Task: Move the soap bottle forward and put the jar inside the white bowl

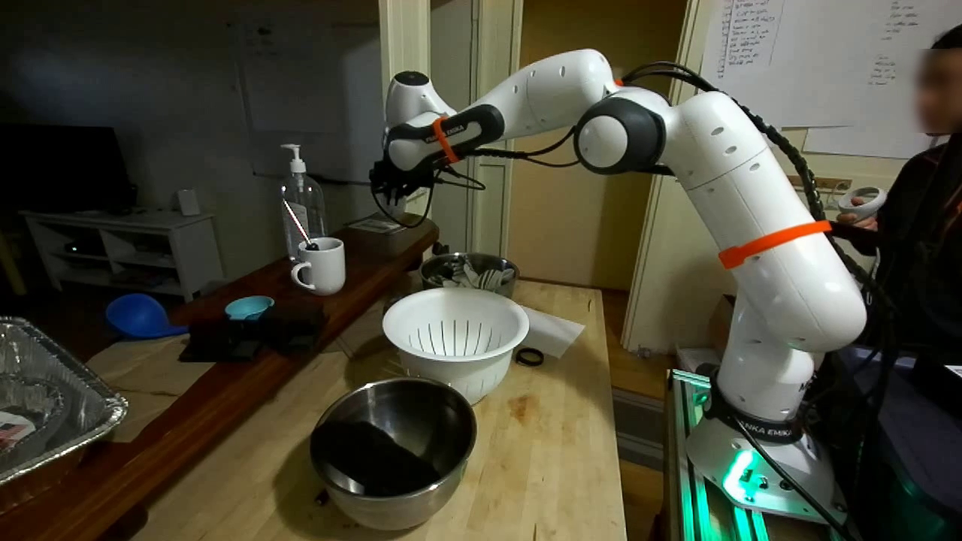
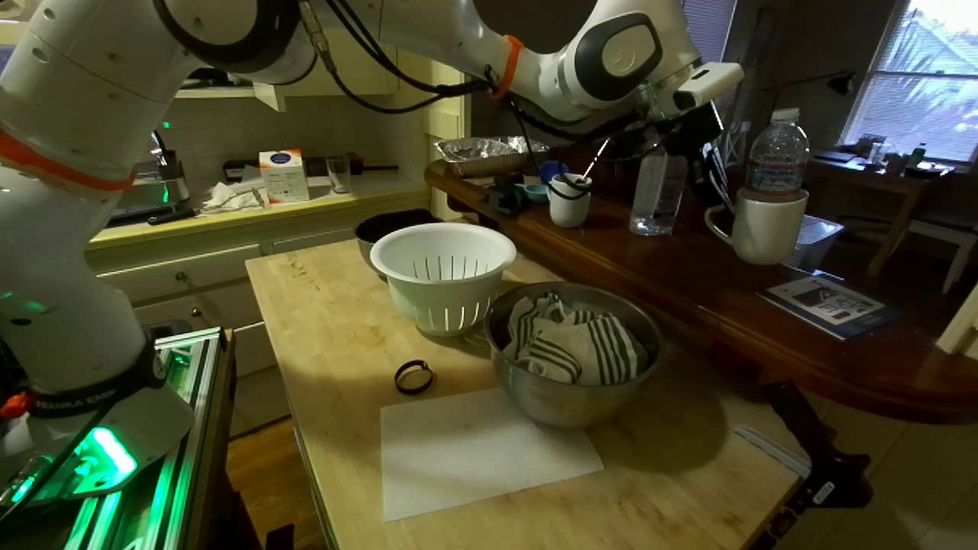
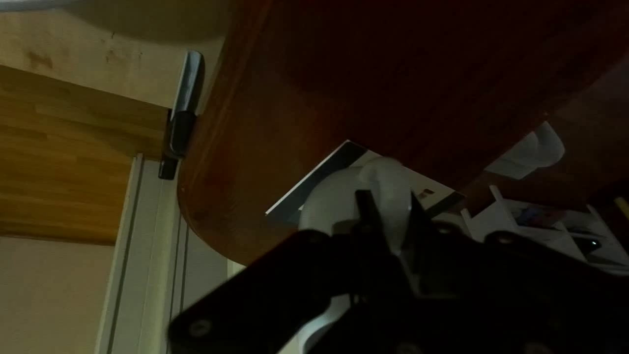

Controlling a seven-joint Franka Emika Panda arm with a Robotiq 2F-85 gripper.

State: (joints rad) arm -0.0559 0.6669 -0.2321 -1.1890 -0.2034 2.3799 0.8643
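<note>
The mug [image 2: 770, 228] is held by the hand [image 3: 389, 201]. Its handle is pinched between the two fingers [image 3: 366, 211], which are drawn close together on it. By the jar in the task, this mug is most likely meant. It is held over the brown worktop [image 2: 688, 267], near the end where a booklet [image 2: 833, 305] is laid. It hangs a short way above the surface. Its rim is at the top, and it looks close to upright.

The next move seems to turn on where the bowl [image 2: 409, 290] lies from the hand. The bowl is found lower down, on the pale worktop [image 1: 556, 451], back toward the arm's base [image 1: 804, 466]. So the mug should be brought back over the brown edge, then let down. The cloth bowl [image 2: 569, 401] sits just beside the bowl, on the side nearer the hand, and could be bumped if the mug is carried too low. The bowl's wide mouth faces up, so the mug can likely be lowered straight in.

The bottle [image 1: 310, 199] stands upright on the brown worktop, near the cup [image 1: 327, 267]. Whether it is far enough forward cannot be told. A water bottle [image 2: 779, 153] is seen above the mug's rim; whether it is in or behind the mug cannot be told.
</note>
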